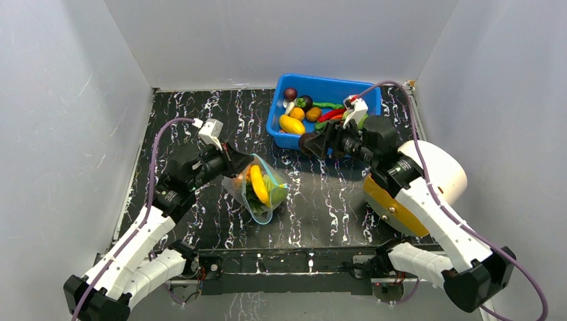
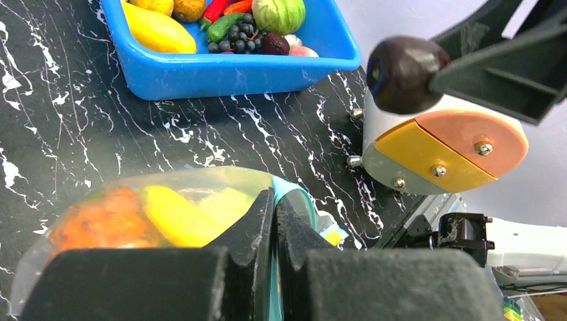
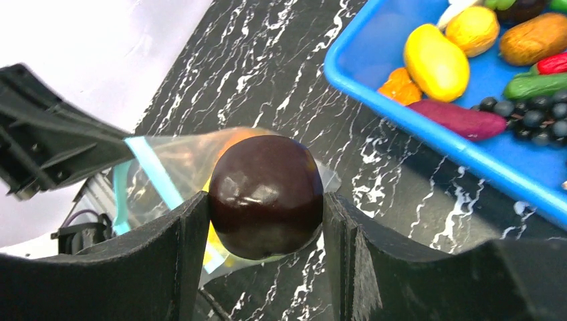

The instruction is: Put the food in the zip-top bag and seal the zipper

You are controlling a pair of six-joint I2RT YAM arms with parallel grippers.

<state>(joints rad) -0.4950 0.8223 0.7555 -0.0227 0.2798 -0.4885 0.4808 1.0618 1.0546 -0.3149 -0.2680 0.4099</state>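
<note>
We see the overhead view brightly and evenly lit, with only soft shadows on the black marbled table [image 1: 327, 200] under pale walls [image 1: 60, 100]. In the right wrist view, dull glare sits on the dark round fruit [image 3: 266, 197], and the wall behind washes out white. In the left wrist view, the fingers [image 2: 251, 241] of the left gripper [image 2: 274, 200] blur near the lens, while the blue bin [image 2: 227, 70] is sharp.
</note>
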